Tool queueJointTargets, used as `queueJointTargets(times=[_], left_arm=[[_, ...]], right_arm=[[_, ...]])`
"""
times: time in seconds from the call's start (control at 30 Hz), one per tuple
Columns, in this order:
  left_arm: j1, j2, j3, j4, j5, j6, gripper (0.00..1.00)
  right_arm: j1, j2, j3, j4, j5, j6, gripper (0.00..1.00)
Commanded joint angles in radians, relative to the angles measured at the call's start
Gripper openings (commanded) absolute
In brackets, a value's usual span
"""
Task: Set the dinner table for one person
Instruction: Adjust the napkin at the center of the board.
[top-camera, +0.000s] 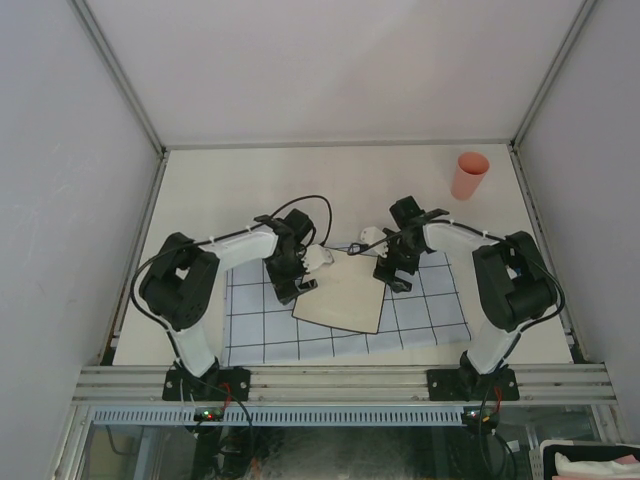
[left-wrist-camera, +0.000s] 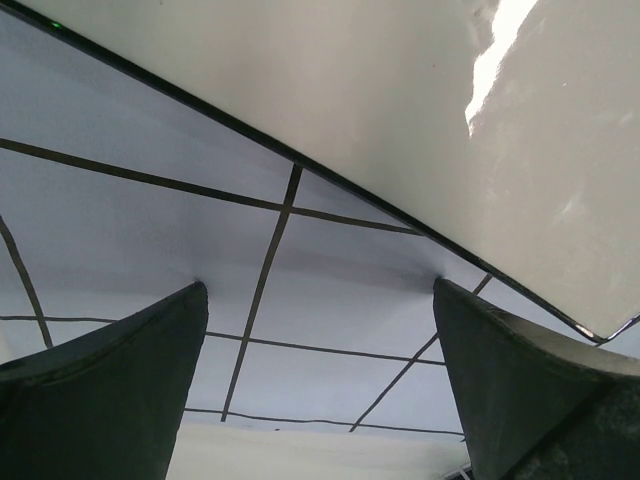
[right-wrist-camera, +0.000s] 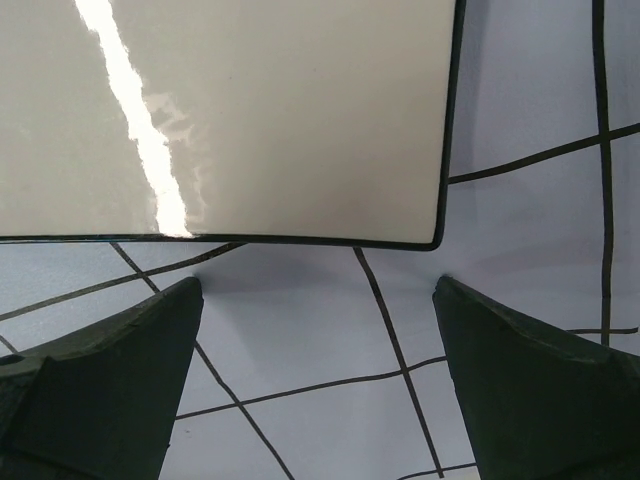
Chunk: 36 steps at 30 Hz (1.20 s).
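A square cream plate with a thin dark rim (top-camera: 340, 295) lies on a light-blue gridded cloth (top-camera: 430, 310) on the off-white dinner table (top-camera: 300, 180). My left gripper (top-camera: 293, 287) is open and empty, its fingertips down on the cloth at the plate's left edge. In the left wrist view the left gripper (left-wrist-camera: 320, 290) stands on the cloth (left-wrist-camera: 150, 220), just short of the plate's rim (left-wrist-camera: 450, 120). My right gripper (top-camera: 393, 277) is open and empty at the plate's right corner. In the right wrist view the right gripper (right-wrist-camera: 318, 285) rests on the cloth (right-wrist-camera: 320, 330) below the plate's corner (right-wrist-camera: 250, 110).
A pink cup (top-camera: 469, 175) stands upright at the table's back right corner. Grey metal rails and pale walls close in the table on the left, back and right. Both arms reach in over the cloth from the near edge.
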Motion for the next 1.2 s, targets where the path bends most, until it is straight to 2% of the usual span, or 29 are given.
queueJointTargets(times=[0.0,0.53,1.17], left_arm=[[0.012,0.069,0.039,0.117,0.018,0.026,1.00],[0.145,0.172,0.224,0.015,0.040,0.072,1.00],[0.185,0.273,0.347,-0.032,0.037,0.071,1.00]], right_arm=[[-0.003,0.038,0.028,0.059,0.029,-0.015,1.00],[-0.056,0.104,0.117,0.053,0.009,-0.026,1.00],[-0.093,0.114,0.150,0.031,-0.003,-0.019,1.00]])
